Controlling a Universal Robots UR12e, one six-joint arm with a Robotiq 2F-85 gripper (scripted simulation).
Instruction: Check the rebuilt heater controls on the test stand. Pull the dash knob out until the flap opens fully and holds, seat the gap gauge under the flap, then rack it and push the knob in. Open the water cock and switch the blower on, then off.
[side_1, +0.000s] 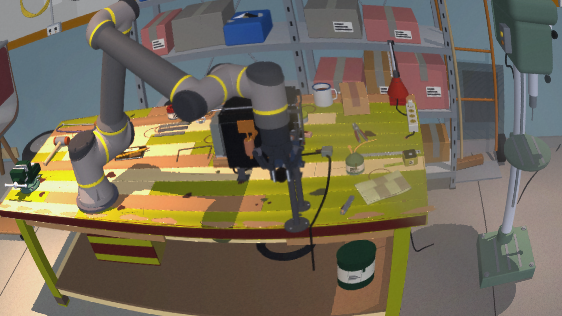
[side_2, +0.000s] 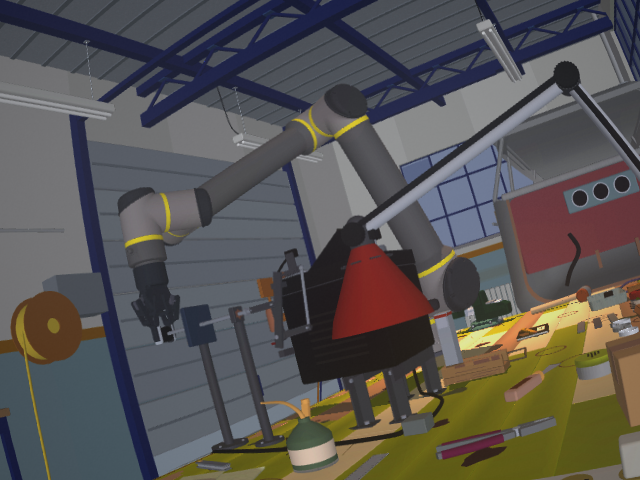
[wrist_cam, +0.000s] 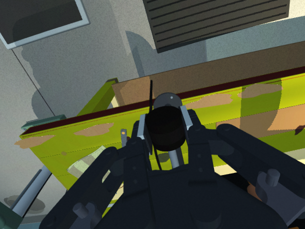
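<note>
My gripper (wrist_cam: 165, 125) points down at the front edge of the bench, beside the dash panel post (side_2: 199, 325). The black dash knob (wrist_cam: 165, 128) is held between my closed fingers, its thin rod (wrist_cam: 174, 158) running back toward the panel. In the second side camera the knob (side_2: 164, 333) sits at my fingertips (side_2: 161, 330), left of the small dark panel. The black heater box (side_1: 239, 131) stands on legs behind it. A black flap (side_2: 264, 287) shows on the box, and I cannot tell its angle.
The bench's front edge (wrist_cam: 150, 105) lies just below the knob. Two posts (side_2: 248, 372) stand on bases near that edge, with a black cable (side_1: 325, 195) hanging over it. An oil can (side_2: 310, 444), a red lamp shade (side_2: 377, 294) and scattered tools fill the right side.
</note>
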